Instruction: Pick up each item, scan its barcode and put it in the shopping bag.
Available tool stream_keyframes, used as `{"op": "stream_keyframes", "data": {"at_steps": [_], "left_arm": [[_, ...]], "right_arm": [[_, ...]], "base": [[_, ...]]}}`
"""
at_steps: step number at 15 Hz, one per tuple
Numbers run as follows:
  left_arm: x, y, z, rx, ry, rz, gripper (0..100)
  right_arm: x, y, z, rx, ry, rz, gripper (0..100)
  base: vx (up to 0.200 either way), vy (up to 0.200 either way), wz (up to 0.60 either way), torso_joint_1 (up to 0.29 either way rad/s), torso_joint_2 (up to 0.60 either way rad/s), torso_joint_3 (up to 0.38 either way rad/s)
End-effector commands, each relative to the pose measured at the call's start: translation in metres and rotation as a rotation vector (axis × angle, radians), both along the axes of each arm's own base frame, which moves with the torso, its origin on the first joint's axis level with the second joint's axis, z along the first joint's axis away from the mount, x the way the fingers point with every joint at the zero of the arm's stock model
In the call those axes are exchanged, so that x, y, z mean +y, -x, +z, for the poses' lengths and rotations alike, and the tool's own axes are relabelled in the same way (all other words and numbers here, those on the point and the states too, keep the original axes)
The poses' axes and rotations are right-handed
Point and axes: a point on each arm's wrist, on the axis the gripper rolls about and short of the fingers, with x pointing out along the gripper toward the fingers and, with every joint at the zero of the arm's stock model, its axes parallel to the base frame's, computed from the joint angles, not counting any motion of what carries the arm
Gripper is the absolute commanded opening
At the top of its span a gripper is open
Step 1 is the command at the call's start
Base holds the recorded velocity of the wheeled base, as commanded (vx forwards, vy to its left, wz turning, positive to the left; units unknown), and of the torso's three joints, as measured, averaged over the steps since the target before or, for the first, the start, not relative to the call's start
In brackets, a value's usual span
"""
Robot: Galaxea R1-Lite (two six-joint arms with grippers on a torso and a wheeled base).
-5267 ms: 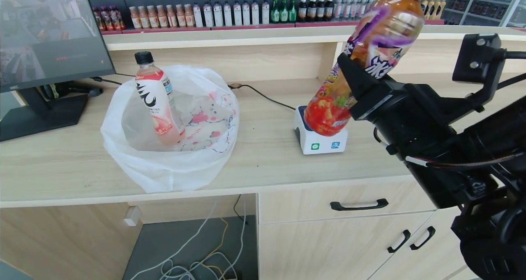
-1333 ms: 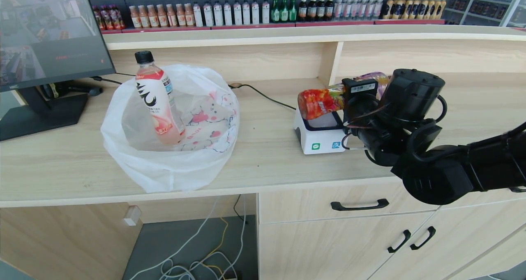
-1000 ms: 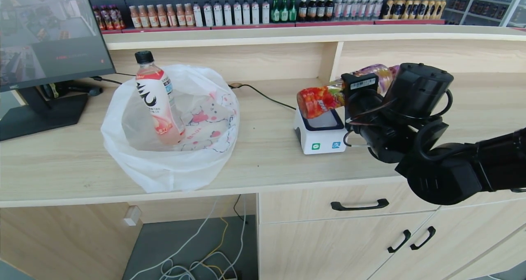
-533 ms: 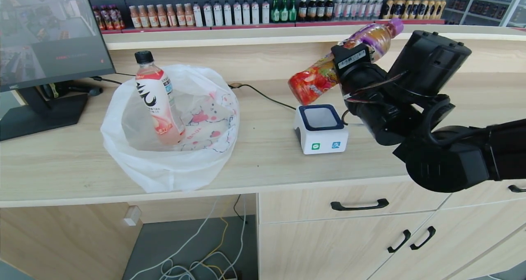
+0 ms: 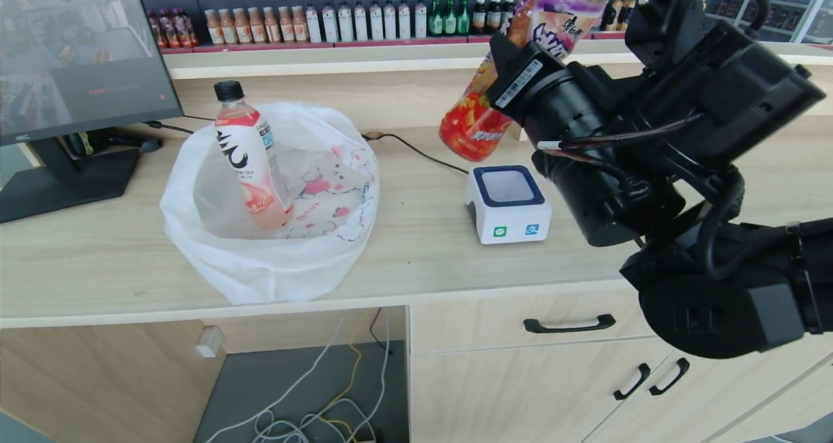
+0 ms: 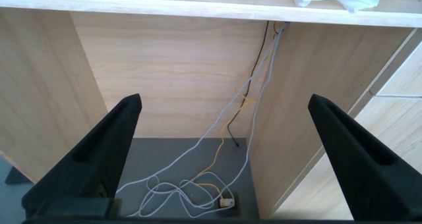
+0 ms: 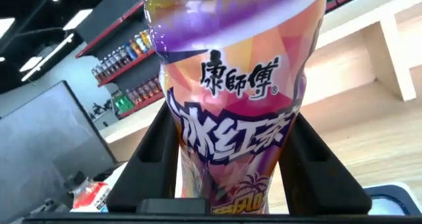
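My right gripper [image 5: 517, 72] is shut on an orange-red tea bottle [image 5: 474, 119] with a purple label, held tilted in the air above and behind the white scanner [image 5: 508, 203]. In the right wrist view the bottle [image 7: 232, 112] stands between the two black fingers [image 7: 157, 159]. Left of the scanner, the white shopping bag [image 5: 273, 261] lies open on the counter with a pink bottle [image 5: 250, 163] leaning inside. My left gripper [image 6: 224, 102] hangs open below the counter edge, holding nothing.
A monitor [image 5: 78, 53] stands at the counter's far left. A black cable [image 5: 416, 150] runs behind the scanner. A raised ledge and a shelf of bottles [image 5: 390, 20] close off the back. Drawers with black handles [image 5: 569, 324] sit below; loose cables [image 6: 198, 184] lie on the floor.
The right gripper has lifted the tea bottle from just above the scanner, raising it and tipping it from nearly level to steeply tilted, shifting slightly left. The bag and pink bottle have not moved.
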Motion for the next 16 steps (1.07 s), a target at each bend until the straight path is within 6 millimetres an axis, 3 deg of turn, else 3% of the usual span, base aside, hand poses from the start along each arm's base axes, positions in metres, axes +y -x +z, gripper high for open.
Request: {"op": "stream_keyframes", "data": {"at_steps": [1,6,8,13,16], "left_arm": [[0.000,0.000,0.000,0.000,-0.002,0.000,100],[0.000,0.000,0.000,0.000,-0.009,0.000,100],[0.000,0.000,0.000,0.000,-0.012,0.000,100],[0.000,0.000,0.000,0.000,-0.007,0.000,100],[0.000,0.000,0.000,0.000,-0.001,0.000,100]], "right_arm": [[0.009,0.014,-0.009,-0.009,0.072,0.018,0],[0.007,0.019,-0.005,-0.143,0.218,-0.033,0],[0.004,0.018,-0.017,-0.169,0.324,-0.025,0],[0.001,0.012,-0.021,-0.162,0.323,-0.037,0],[-0.002,0.007,-0.025,-0.134,0.281,-0.021,0]], "base": [[0.000,0.000,0.00,0.000,0.00,0.000],[0.000,0.000,0.00,0.000,0.00,0.000],[0.000,0.000,0.00,0.000,0.00,0.000],[0.000,0.000,0.00,0.000,0.00,0.000],[0.000,0.200,0.00,0.002,0.00,-0.001]]}}
